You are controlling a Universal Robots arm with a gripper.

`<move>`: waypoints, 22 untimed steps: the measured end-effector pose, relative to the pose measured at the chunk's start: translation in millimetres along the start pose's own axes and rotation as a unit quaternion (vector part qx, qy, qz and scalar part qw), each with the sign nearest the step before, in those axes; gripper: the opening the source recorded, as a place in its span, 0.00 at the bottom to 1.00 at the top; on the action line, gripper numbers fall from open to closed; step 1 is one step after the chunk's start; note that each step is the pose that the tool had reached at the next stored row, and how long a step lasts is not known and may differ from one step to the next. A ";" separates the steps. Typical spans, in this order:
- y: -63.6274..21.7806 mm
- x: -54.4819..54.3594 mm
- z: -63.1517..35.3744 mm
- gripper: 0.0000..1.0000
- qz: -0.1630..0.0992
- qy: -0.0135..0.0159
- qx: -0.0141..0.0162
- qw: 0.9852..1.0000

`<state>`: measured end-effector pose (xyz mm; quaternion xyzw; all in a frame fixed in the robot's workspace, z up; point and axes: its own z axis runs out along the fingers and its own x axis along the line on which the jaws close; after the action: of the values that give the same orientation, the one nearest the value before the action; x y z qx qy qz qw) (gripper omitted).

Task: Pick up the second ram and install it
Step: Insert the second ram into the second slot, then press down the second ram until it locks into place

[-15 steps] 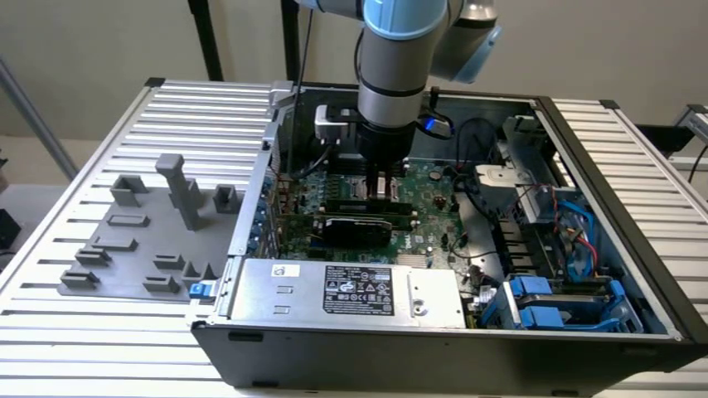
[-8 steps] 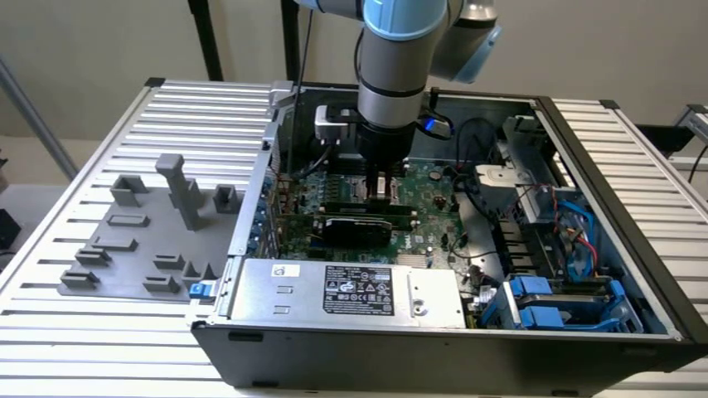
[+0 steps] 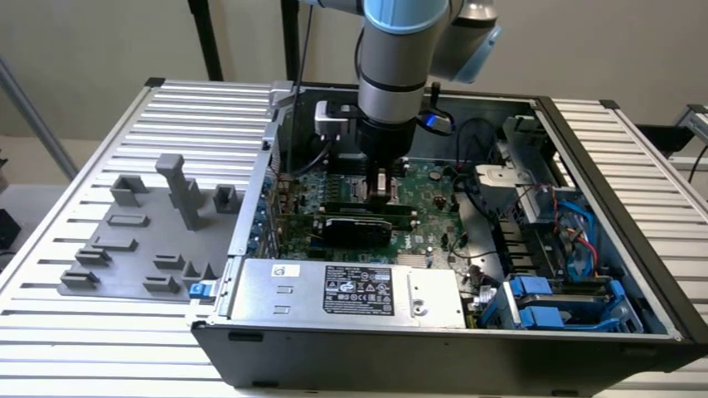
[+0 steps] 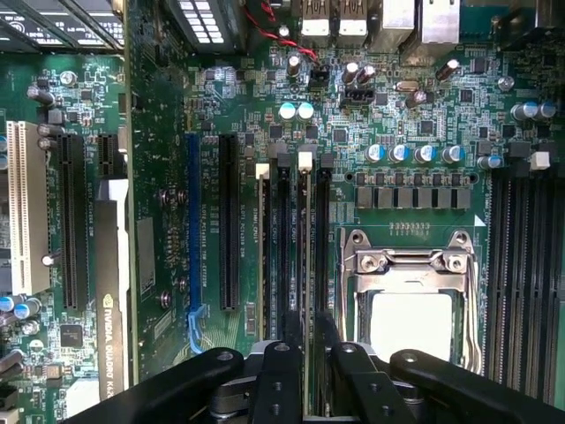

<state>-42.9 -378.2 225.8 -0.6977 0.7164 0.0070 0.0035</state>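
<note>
- Slatted metal table: carries everything listed.
- Grey moulded holder: at the exterior view's left, beside the case, with upright posts and low blocks.
- Open computer case: lying on its side, with the motherboard exposed.
- Power supply: silver box with a black label, along the near wall of the case.
- Black expansion card: standing in its slot, just nearer the camera than the gripper; in the wrist view its Nvidia lettering shows.
- Robot arm: reaching straight down into the case.
- Gripper: low over the memory slots. The jaws stand slightly apart, straddling one slot line without clamping it.
- The second ram: seen edge-on as a thin strip in the white-latched slot that runs between the fingers. It appears to sit in the slot; how fully it is seated cannot be told.
- Processor socket: silver frame and square chip, just beside the memory slots.
- Blue drive brackets: at the exterior view's right, in the case corner.
</note>
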 end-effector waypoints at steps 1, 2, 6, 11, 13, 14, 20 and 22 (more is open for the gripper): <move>0.0 0.0 -1.8 0.22 0.000 0.000 0.000 1.000; 0.0 -0.1 -3.8 0.22 0.000 -0.001 0.000 1.000; 0.1 -0.2 -10.3 0.22 0.000 -0.002 -0.001 1.000; 1.0 -0.2 -11.7 0.13 0.000 -0.002 -0.001 1.000; 1.3 -0.2 -11.8 0.11 0.000 -0.002 -0.001 1.000; 1.4 -0.2 -11.8 0.11 0.000 -0.002 -0.001 1.000; 1.6 -0.1 -11.2 0.11 0.000 -0.002 -0.001 1.000; 1.5 -0.1 -10.4 0.11 0.000 -0.002 -0.001 1.000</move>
<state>-44.4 -378.2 236.2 -0.6977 0.7163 0.0092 0.0043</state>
